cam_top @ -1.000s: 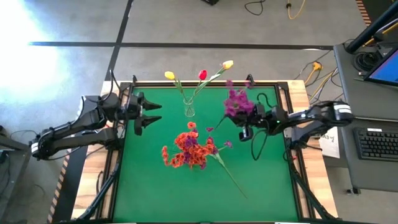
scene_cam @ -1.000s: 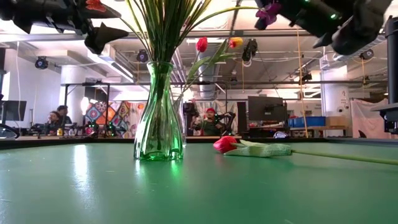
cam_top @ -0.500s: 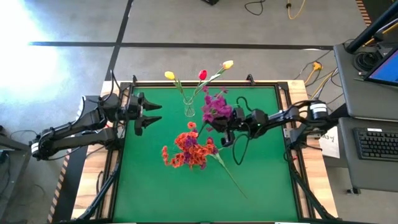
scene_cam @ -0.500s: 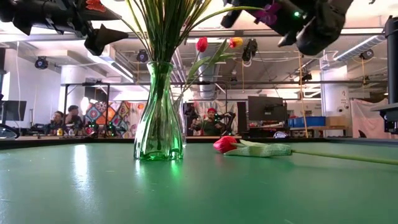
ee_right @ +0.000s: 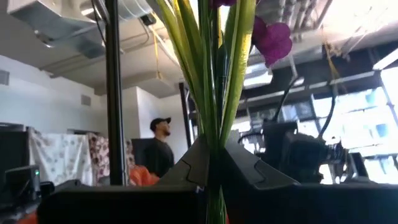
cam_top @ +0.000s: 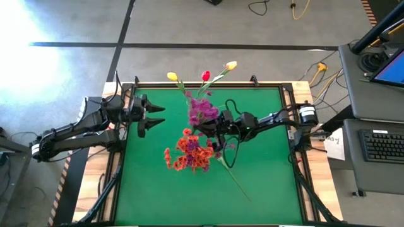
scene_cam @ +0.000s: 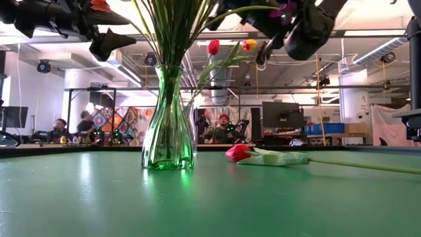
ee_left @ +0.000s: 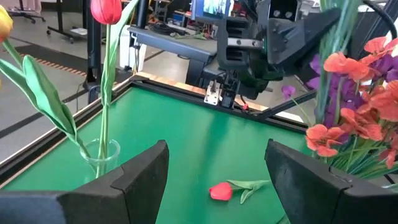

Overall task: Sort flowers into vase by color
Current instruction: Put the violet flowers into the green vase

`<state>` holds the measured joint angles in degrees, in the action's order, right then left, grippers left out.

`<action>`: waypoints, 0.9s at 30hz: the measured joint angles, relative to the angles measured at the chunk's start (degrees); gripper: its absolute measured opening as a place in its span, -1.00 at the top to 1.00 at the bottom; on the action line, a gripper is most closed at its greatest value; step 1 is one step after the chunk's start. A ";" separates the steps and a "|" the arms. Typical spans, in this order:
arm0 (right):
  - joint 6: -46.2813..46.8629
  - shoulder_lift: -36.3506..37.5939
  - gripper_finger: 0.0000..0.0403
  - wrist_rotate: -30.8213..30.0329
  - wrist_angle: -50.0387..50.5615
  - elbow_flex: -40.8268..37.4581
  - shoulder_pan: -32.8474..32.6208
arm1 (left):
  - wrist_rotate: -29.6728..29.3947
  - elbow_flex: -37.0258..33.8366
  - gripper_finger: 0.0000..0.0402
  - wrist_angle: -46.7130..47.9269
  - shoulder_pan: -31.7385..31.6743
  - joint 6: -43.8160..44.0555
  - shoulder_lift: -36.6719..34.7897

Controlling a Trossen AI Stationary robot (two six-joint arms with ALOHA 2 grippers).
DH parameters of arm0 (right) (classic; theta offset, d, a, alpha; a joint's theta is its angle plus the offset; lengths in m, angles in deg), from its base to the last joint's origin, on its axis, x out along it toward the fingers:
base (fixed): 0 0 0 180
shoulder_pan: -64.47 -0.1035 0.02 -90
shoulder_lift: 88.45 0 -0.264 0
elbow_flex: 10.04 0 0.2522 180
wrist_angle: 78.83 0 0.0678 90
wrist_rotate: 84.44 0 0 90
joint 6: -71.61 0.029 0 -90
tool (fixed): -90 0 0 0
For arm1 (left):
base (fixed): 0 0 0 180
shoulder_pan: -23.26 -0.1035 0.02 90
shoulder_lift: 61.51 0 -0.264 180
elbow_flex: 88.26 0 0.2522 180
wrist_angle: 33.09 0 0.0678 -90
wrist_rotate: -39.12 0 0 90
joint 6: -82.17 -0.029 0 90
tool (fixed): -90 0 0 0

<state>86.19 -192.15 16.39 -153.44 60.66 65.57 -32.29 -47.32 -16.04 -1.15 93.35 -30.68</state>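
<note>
Writing: none legible.
Purple spray (cam_top: 202, 111): clustered blooms, green stems.
Right tool (cam_top: 211, 128): clamped on its stems, mid-tabletop.
Left tool (cam_top: 153, 117): apart, near left edge.
Vase (scene_cam: 168, 118): clear glass, tulips inside.

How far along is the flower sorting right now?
Done: three tulips stand in the vase. In hand: the right end effector is shut on the purple spray, carried above the table near the vase. Left: a pink-red tulip lies on the table; the orange-red sprays stand in a second, greenish vase. The left end effector waits open.
</note>
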 joint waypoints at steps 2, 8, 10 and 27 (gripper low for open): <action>0.99 -1.10 0.91 0.15 1.88 1.54 -0.05 | 0.00 0.00 -0.27 0.41 0.00 0.01 -0.08; 2.41 -2.28 0.91 2.40 8.50 4.93 -0.09 | 0.00 0.00 -0.27 1.67 0.00 0.02 -0.18; 2.39 -1.93 0.91 2.91 11.33 5.49 -0.11 | 0.02 0.00 -0.27 1.78 0.00 0.02 -0.18; 2.37 0.98 0.91 6.31 22.21 6.39 -0.61 | 0.00 0.00 -0.27 2.03 0.00 0.04 -0.20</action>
<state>88.56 -191.17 22.70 -131.23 67.05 64.96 -32.29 -47.32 -14.01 -1.15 93.39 -30.87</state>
